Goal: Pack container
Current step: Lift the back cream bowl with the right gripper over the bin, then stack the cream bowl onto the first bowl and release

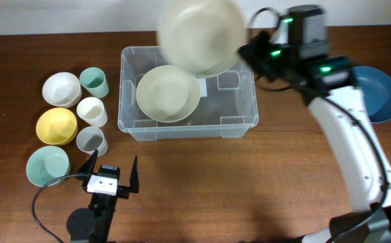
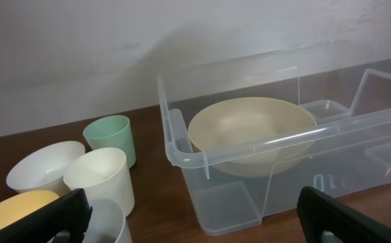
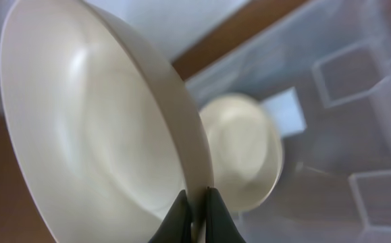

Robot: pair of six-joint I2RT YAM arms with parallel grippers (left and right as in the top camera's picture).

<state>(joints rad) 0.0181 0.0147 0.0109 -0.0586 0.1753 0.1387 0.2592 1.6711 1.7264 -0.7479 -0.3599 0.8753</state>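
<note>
Brown tabletop (image 1: 283,175) is bearing the container (image 1: 181,129), one cream bowl (image 1: 167,92) lying inside. Above its far edge the right gripper (image 3: 196,214) is clamping a white bowl (image 1: 200,34) by its rim; the left gripper (image 1: 114,160), nearside, is gaping empty. Left of it, cups and bowls (image 1: 67,125) are waiting: packing looks barely begun.

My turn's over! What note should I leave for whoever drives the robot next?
Left hand: open, empty, low near the table's front edge.
Right hand: shut on the lifted bowl's rim, tilted above the container.
Done: one packed bowl lies inside the container.
Left: set the lifted bowl in; probably then the blue bowl, white bowl, yellow bowl, teal bowl, green cup, cream cup, grey cup.
</note>
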